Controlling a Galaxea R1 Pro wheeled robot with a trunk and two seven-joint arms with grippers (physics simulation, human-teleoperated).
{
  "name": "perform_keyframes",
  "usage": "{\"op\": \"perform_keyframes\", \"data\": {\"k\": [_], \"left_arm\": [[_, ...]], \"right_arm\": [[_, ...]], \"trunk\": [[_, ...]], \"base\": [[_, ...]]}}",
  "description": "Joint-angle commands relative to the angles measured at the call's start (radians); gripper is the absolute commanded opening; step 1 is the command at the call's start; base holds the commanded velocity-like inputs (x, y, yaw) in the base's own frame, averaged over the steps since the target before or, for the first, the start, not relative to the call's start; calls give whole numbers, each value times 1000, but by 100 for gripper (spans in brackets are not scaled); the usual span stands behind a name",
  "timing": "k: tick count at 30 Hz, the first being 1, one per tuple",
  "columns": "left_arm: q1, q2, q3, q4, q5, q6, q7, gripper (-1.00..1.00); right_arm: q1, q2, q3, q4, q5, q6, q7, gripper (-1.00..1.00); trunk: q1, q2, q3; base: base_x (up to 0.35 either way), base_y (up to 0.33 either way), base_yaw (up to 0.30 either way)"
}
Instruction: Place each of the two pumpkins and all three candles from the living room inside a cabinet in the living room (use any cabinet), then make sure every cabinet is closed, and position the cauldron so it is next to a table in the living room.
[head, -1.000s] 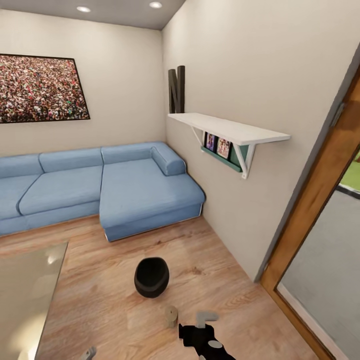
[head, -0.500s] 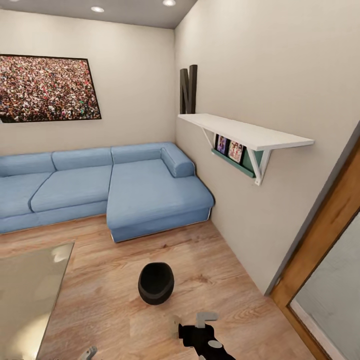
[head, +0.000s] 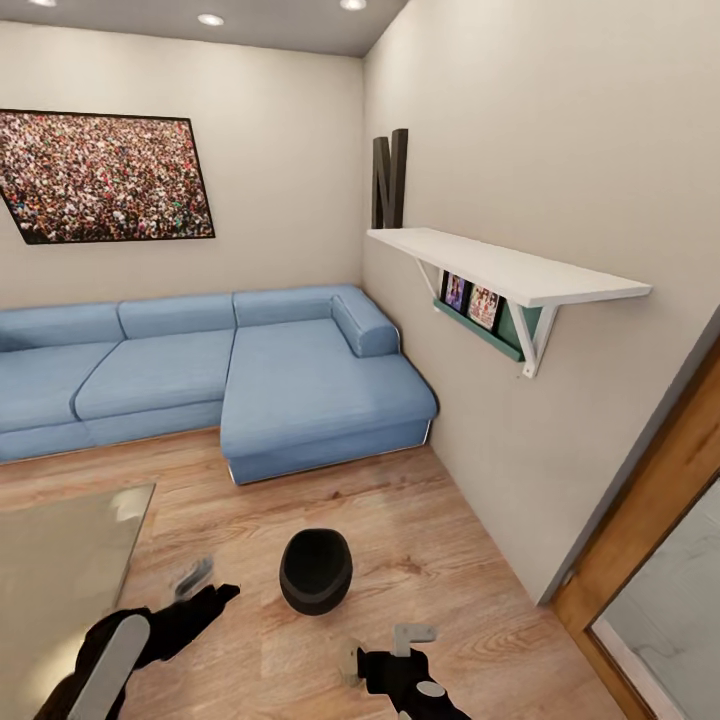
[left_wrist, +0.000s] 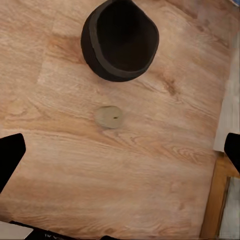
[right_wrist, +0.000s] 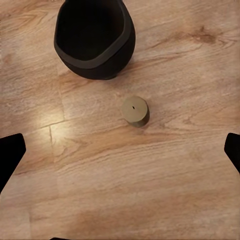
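the cauldron (head: 316, 571) is a small round black pot sitting upright on the wood floor, wide mouth open and looking empty inside. one candle (right_wrist: 135, 110), a stubby greyish cylinder with a paler top, stands upright on the floor near it, not touching. the table (head: 60, 560) with its glossy glass top is off to the cauldron's left, apart from it.

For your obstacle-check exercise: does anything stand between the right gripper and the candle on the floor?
Nothing visible does. In the right wrist view, bare wood floor lies between the open right gripper and the candle. The cauldron stands beyond the candle, apart from it.
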Motion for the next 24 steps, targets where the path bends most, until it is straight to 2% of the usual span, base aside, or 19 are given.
{"op": "perform_keyframes", "data": {"k": [1, 3, 5, 7, 10, 12, 16, 23, 24], "left_arm": [[0, 0, 11, -42, 14, 38, 8, 100], [0, 1, 26, -101, 30, 93, 6, 100], [0, 2, 37, -127, 50, 118, 6, 100], [1, 4, 62, -144, 91, 146, 6, 100], [0, 6, 112, -181, 170, 208, 6, 100], [1, 7, 129, -205, 206, 235, 5, 100], [1, 8, 141, -229, 261, 253, 1, 100], [1, 11, 142, -233, 328, 256, 0, 100], [1, 10, 139, -232, 355, 257, 0, 100]], "right_arm": [[-1, 0, 8, -1, -7, 2, -9, 100], [-1, 1, 8, -1, -7, 2, -9, 100], [-1, 1, 8, -1, -7, 2, -9, 100], [0, 2, 8, -1, -7, 1, -9, 100], [-1, 0, 8, 0, -7, 2, -8, 100], [-1, 0, 8, 0, -7, 2, -8, 100], [-1, 1, 8, 1, -7, -3, -7, 100], [-1, 1, 8, -3, -7, -4, -7, 100], [-1, 2, 8, -3, -7, -1, -6, 100]], "trunk": [[0, -1, -1], [0, -1, -1], [0, -1, -1], [0, -1, -1], [0, -1, -1], [0, -1, -1], [0, -1, -1], [0, -1, -1], [0, -1, -1]], "base": [[0, 0, 0], [0, 0, 0], [0, 0, 0], [0, 0, 0], [0, 0, 0], [0, 0, 0], [0, 0, 0], [0, 0, 0], [0, 0, 0]]}}
